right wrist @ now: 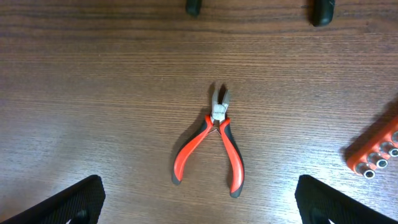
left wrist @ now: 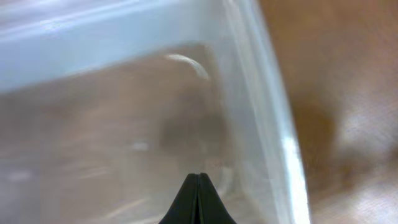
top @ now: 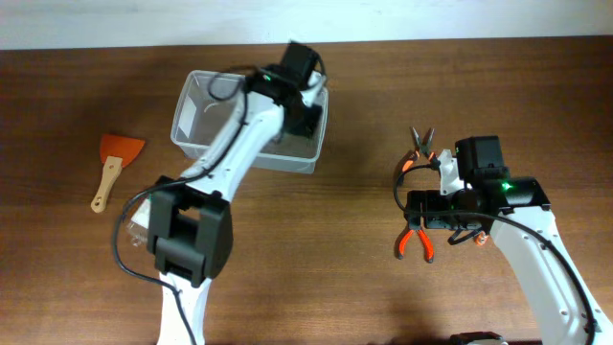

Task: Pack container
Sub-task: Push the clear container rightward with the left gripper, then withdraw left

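On the right side of the table, our right gripper hangs wide open over the red-handled pliers, 1 finger at each lower corner of the wrist view and nothing between them. We judge the step in hand to be moving the left arm at the container, leaving these pliers on the table. They lie flat on the wood, ahead of the fingers, with their length running away from the camera. To pick them up later, we would move forward until the pivot sits midway between the fingers, then come straight down. Closing across the narrow part just behind the jaws will stop the 2 handles from splaying or swivelling. The orange bit holder lies near on the right, so the descent should keep that finger apart from it.

Across the table, the container stands at the far left-centre, well apart from the pliers. Our left gripper is inside its rim, fingertips pressed together and holding nothing. The blurred wrist view shows only clear wall and floor. We see nothing packed in the container, though the arm hides part of it from above. We would lift the left arm away before carrying the pliers over. An orange scraper with a wooden handle lies left of the container, outside it.
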Tool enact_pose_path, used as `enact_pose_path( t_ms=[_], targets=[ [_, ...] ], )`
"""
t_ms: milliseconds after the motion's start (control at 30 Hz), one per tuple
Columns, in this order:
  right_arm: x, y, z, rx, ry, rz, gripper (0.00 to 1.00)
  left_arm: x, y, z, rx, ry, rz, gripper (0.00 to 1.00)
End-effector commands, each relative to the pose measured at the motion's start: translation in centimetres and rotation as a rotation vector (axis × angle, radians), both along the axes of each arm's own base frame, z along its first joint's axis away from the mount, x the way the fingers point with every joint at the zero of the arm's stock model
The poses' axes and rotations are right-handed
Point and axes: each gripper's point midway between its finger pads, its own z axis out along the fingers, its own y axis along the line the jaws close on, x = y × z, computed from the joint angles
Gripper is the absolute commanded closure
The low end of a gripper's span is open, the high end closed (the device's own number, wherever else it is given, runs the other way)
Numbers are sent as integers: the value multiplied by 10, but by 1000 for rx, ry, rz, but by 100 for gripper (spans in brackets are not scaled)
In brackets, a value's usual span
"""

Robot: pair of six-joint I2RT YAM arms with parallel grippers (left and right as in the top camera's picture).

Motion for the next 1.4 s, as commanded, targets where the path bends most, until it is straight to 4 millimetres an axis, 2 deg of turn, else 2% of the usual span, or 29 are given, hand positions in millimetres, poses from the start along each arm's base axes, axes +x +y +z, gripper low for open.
enact_pose_path(
  t_ms=[0,33,67,133,200,300,400,500,600,700,767,833,933,1033,1200,1367],
  targets=[
    [6,2,8,21,-27,-6,1,34,46,61,41,-150,124,98],
    [10,2,10,22,-42,-5,2,37,62,87,30,-182,156,98],
    [12,2,13,23,-52,-5,16,37,73,104,25,-199,175,98],
    [22,2,24,22,-92,-4,55,33,95,133,18,-227,214,98],
    [33,2,41,20,-142,-1,77,25,123,161,34,-255,268,98],
    [55,3,81,23,-247,-1,96,7,169,191,94,-291,372,98],
    [69,4,121,22,-340,14,96,-18,212,215,114,-299,489,98],
    [78,14,157,-5,-424,104,96,-44,253,233,86,-301,634,98],
    [90,35,188,-13,-501,202,96,-63,279,245,53,-302,717,98],
    [108,69,209,-21,-558,332,96,-77,301,249,51,-297,781,98],
    [119,90,207,-17,-556,393,96,-82,313,248,58,-286,811,98],
    [132,113,196,-17,-535,458,96,-86,323,246,55,-274,851,98],
    [147,144,167,-17,-476,539,96,-90,335,246,53,-275,892,98],
    [154,172,134,-16,-416,626,96,-91,342,246,55,-277,909,98],
    [160,207,94,-32,-383,742,96,-92,342,246,56,-274,909,98],
    [168,231,82,-25,-419,781,96,-92,341,246,56,-273,908,98]
  ],
)
